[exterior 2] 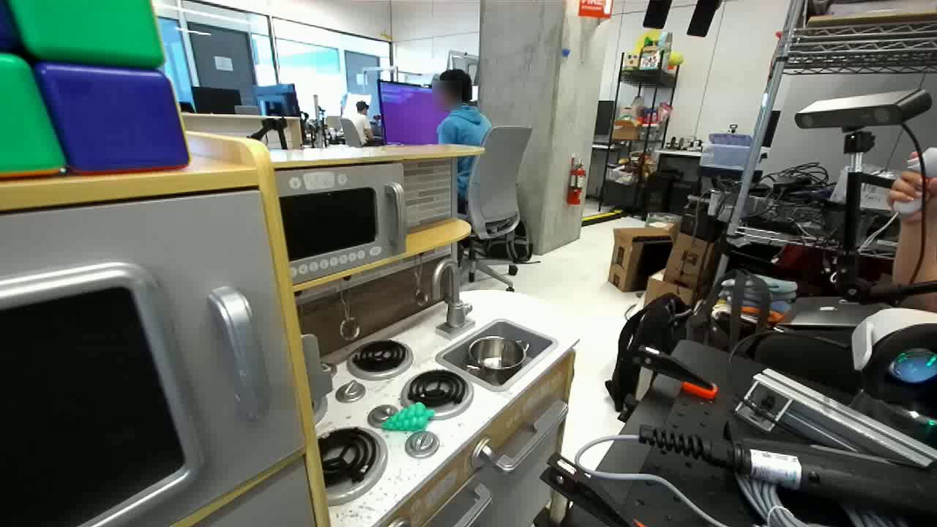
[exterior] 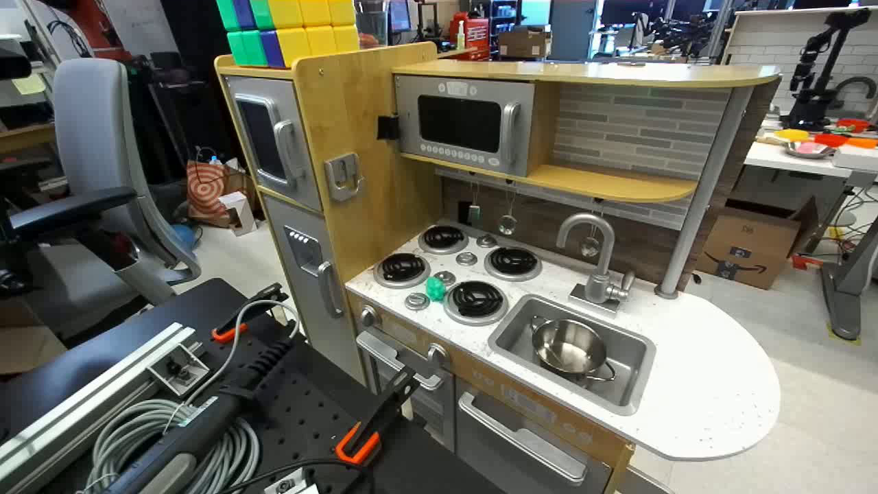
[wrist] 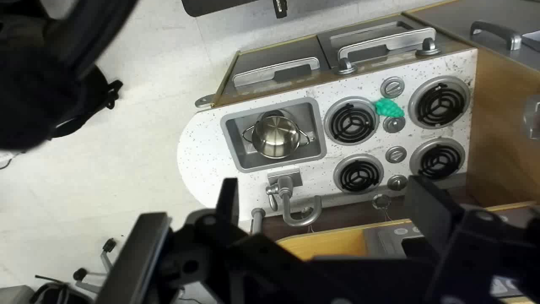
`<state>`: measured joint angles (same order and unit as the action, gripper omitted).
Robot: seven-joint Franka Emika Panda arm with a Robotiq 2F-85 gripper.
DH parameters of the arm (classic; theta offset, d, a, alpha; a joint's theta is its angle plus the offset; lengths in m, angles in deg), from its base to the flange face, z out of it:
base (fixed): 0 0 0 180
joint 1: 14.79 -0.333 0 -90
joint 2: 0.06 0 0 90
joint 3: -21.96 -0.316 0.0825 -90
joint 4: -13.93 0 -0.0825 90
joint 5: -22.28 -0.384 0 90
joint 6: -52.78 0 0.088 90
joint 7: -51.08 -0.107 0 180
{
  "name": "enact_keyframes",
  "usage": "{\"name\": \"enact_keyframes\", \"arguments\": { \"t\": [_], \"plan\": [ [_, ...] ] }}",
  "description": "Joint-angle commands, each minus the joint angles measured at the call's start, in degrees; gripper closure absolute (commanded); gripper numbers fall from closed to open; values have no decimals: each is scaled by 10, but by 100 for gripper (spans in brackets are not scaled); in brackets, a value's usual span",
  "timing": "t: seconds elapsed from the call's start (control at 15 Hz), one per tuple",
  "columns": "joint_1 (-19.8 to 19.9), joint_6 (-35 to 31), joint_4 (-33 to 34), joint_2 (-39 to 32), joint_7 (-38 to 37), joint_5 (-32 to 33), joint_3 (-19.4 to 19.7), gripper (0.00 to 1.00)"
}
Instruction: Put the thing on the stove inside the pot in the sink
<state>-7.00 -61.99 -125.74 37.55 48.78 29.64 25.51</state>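
The thing is a small bumpy green item lying on the white stove among the knobs, at the edge of a front burner; it also shows in an exterior view and the wrist view. The stove has black coil burners ringed in silver. The shiny steel pot stands in the grey metal sink; the wrist view shows the pot inside the sink. My gripper is open and empty, high above the toy kitchen. It is out of view in one exterior view, and its fingers show at the top edge of the other.
A curved faucet stands behind the sink. A shelf and toy microwave overhang the back of the counter. A tall wooden cabinet borders the stove. A black table with cables and clamps stands in front.
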Motion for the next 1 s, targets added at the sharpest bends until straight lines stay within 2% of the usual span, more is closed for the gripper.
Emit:
{"name": "enact_keyframes", "arguments": {
  "t": [0.0,0.33,0.47,0.93],
  "plan": [
    [-2,1,2,0,-1,1,1,0],
    [-2,1,3,0,-1,1,1,0],
    [-6,45,16,-16,55,39,1,0],
    [-40,35,27,-48,281,47,59,0]
  ]
}}
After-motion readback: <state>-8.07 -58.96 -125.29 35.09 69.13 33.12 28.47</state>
